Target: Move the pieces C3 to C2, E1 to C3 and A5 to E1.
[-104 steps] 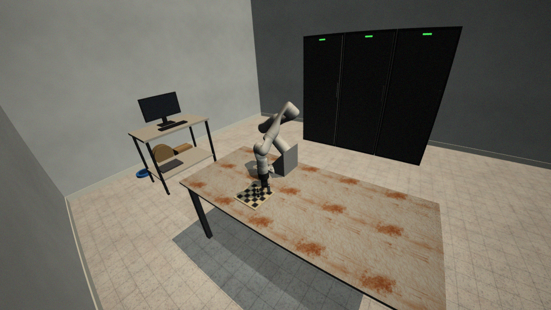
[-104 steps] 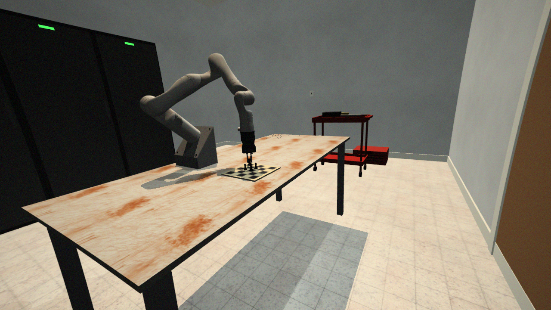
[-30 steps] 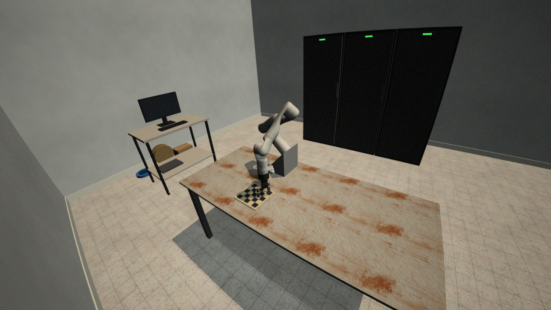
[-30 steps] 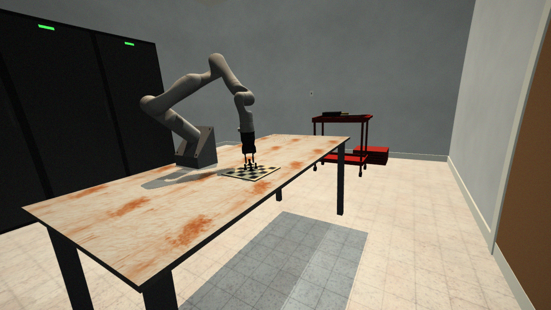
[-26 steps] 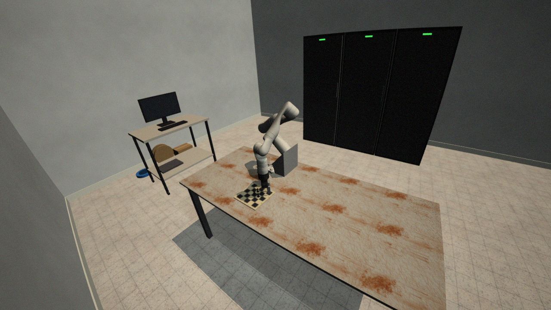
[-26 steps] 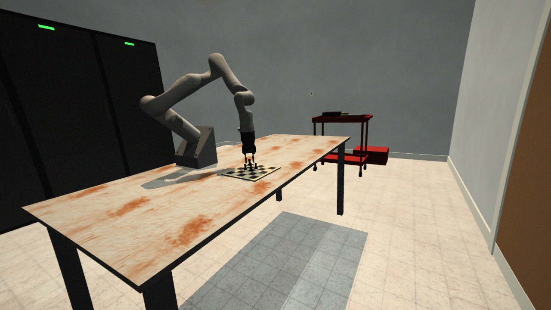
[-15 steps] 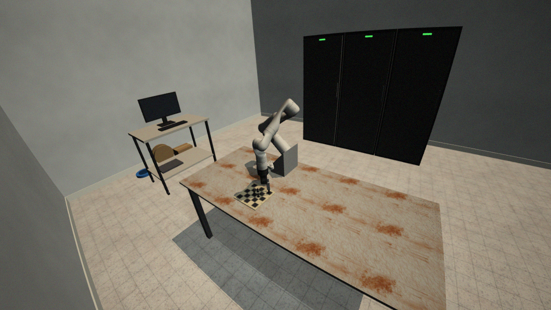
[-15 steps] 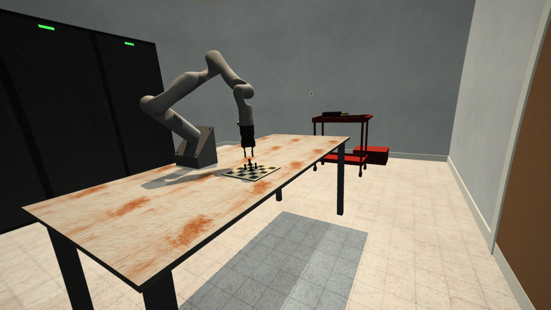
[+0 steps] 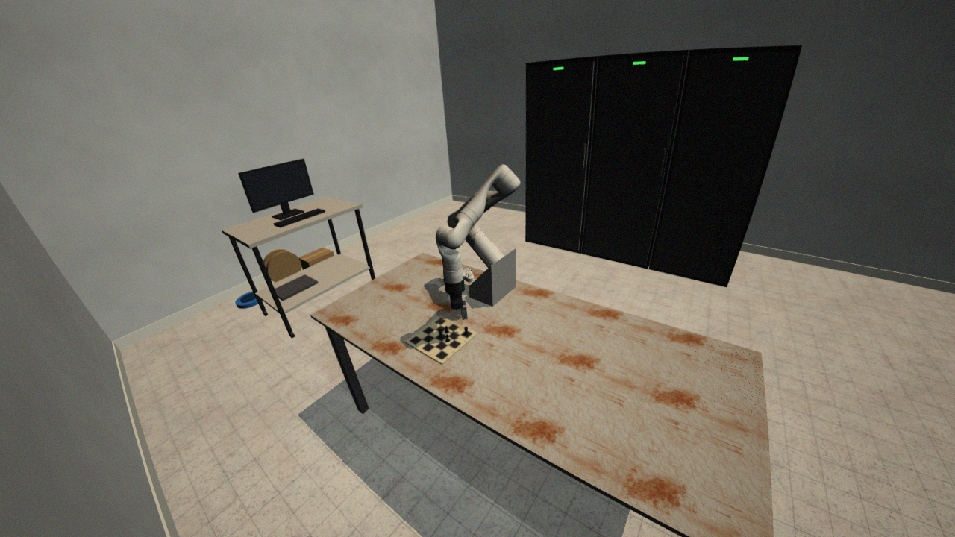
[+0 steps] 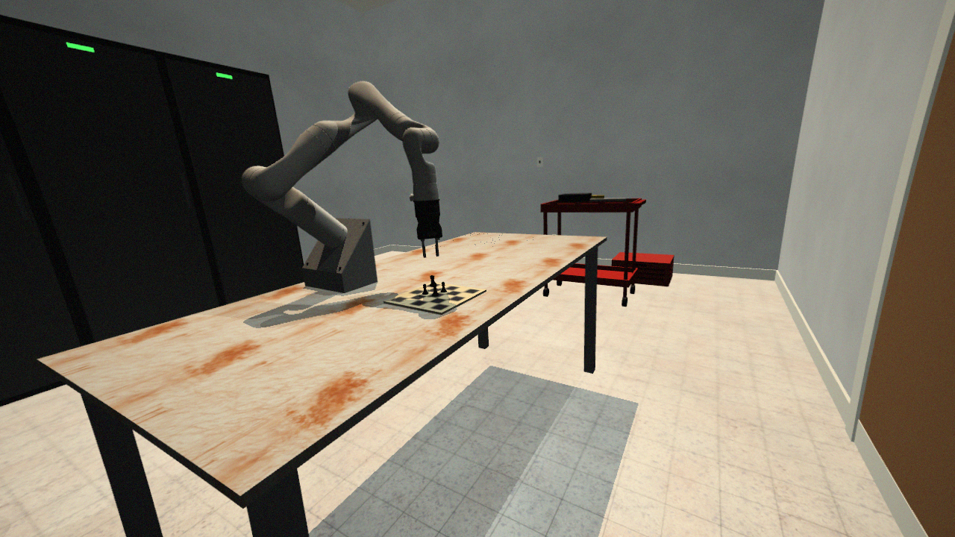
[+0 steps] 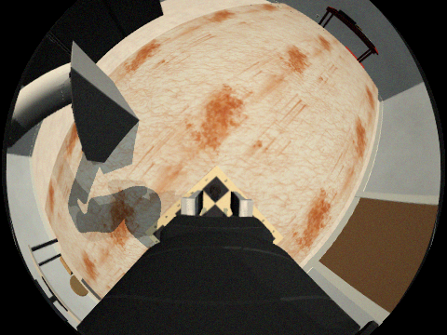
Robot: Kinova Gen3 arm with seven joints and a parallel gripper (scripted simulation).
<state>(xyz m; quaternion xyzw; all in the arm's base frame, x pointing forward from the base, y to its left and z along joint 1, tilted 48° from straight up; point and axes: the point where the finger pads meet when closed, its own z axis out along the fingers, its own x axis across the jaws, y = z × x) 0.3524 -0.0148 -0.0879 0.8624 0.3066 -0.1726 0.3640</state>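
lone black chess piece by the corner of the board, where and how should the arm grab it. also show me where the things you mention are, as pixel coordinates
Grip the lone black chess piece (image 9: 465, 331) (image 10: 432, 281) (image 11: 215, 190) by its slim upper body, coming straight down with one finger on each side. It stands upright, narrower above its base, and apart from the other pieces (image 9: 445, 332) (image 10: 435, 291), so the fingers should have room.

Compared with half a second ago, the jaws (image 9: 460, 312) (image 10: 430, 248) hang higher over the chessboard (image 9: 441, 355) (image 10: 437, 310) (image 11: 175, 210), farther above the black chess pieces. At the earliest moment they are down at a corner piece (image 9: 465, 330) (image 10: 433, 280) (image 11: 215, 190), close together around its top; now they are spread apart and well above it. The robot arm's wrist section (image 9: 452, 267) (image 10: 423, 177) is raised too, higher over the tabletop (image 9: 600, 400) (image 10: 200, 394) (image 11: 261, 116).
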